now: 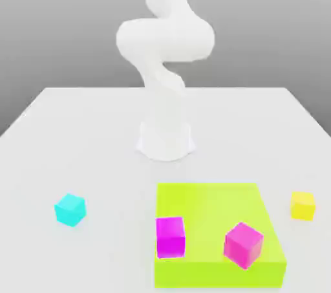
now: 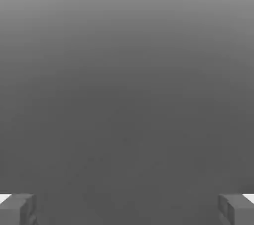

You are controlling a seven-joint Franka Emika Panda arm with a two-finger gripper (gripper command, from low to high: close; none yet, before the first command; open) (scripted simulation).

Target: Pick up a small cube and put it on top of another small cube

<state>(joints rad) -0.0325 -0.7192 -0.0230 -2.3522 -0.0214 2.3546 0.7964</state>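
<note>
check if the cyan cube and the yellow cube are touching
Apart. The exterior view shows it: bare table and the lime block lie between the cyan cube and the yellow cube.

On the white tabletop [image 1: 103,149], a cyan cube [image 1: 70,210] sits at the exterior view's left, a yellow cube [image 1: 302,206] at its right; between them, a lime block [image 1: 210,204] carries two magenta cubes [image 1: 170,238].

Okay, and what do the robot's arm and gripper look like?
The arm is plain white, with smooth, rounded segments and a round base; no cables or markings stand out on it. The gripper has two blocky, dark grey fingers, each with a small white patch beside it.
</note>
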